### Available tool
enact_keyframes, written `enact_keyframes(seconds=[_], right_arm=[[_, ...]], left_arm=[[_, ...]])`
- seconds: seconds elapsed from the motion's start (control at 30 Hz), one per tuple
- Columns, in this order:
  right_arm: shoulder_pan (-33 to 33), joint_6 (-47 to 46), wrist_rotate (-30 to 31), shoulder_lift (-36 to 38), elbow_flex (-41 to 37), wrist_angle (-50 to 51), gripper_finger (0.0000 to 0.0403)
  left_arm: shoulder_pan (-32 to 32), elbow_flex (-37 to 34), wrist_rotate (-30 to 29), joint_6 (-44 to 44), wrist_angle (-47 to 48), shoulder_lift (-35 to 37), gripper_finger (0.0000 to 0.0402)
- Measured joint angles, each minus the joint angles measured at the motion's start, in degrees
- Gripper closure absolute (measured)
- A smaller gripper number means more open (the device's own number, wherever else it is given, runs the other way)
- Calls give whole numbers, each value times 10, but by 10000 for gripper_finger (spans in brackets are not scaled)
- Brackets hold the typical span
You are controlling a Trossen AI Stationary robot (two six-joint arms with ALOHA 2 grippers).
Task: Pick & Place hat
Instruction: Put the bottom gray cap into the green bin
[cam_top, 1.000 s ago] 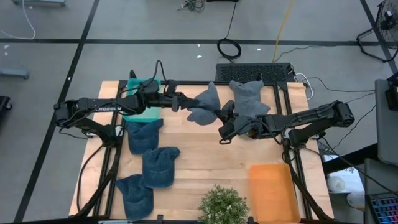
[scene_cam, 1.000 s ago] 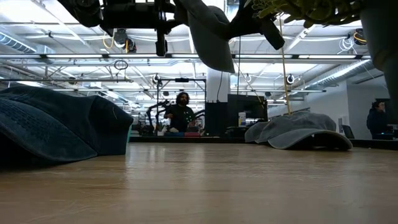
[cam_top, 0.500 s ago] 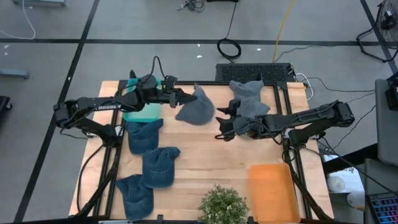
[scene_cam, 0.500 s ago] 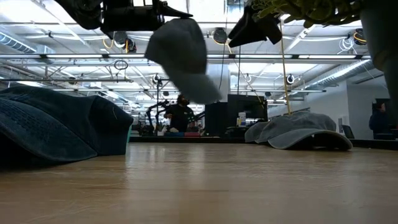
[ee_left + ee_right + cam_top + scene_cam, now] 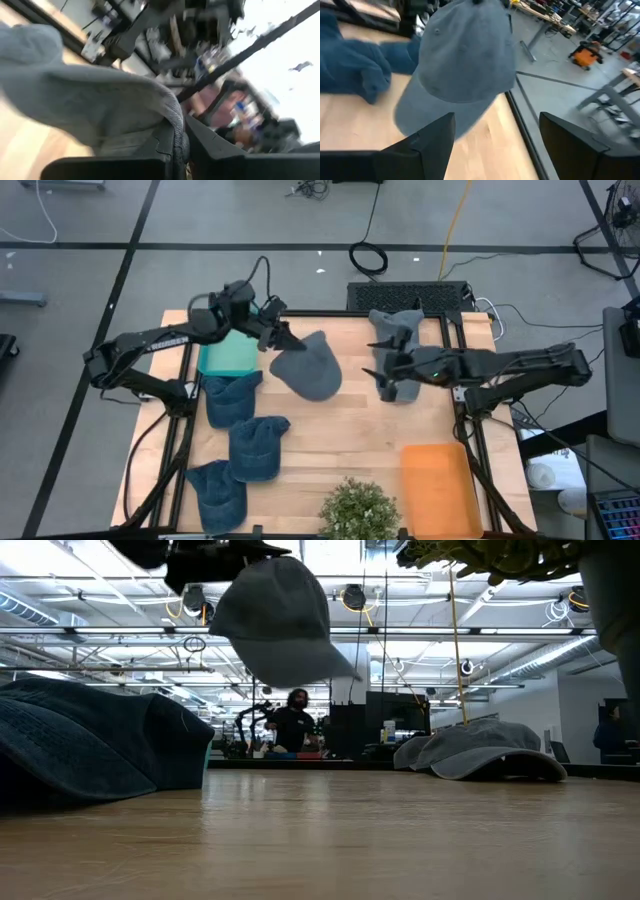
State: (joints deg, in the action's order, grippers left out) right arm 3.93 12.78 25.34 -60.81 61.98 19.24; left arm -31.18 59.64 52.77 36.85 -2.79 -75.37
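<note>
The left gripper point(image 5: 281, 337) is pinching the grey hat point(image 5: 308, 366), dangling it above mid-table. The right gripper point(image 5: 376, 367), fingers now spread after releasing it, is hovering high above grey caps point(image 5: 398, 338); blue caps point(image 5: 240, 442) are lying near the teal bin point(image 5: 222, 358).

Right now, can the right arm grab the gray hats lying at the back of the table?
Probably yes. The right gripper is open, empty, and high above the gray hats. The left gripper holds its hat off to the side.
</note>
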Motion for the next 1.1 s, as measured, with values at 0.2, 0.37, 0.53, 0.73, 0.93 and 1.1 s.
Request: enact_keyframes(seconds=[0.2, 0.37, 0.53, 0.73, 0.93, 1.1], right_arm=[[-36, 1, 0, 65, -6, 26, 139], [-71, 18, -53, 126, -63, -41, 137], [-118, 12, -196, 191, -131, -115, 138], [-162, -13, -226, 256, -199, -163, 144], [-194, -16, -225, 310, -253, -222, 145], [-209, 16, -222, 332, -307, -338, 145]], left_arm=[[-12, 189, -154, -266, 428, 4, 379], [-3, 296, -352, -388, 610, 7, 379], [-2, 318, -448, -469, 636, 32, 379], [-2, 318, -562, -529, 684, 50, 376], [-2, 318, -650, -538, 767, 48, 379], [-2, 318, -717, -598, 821, 46, 379]])
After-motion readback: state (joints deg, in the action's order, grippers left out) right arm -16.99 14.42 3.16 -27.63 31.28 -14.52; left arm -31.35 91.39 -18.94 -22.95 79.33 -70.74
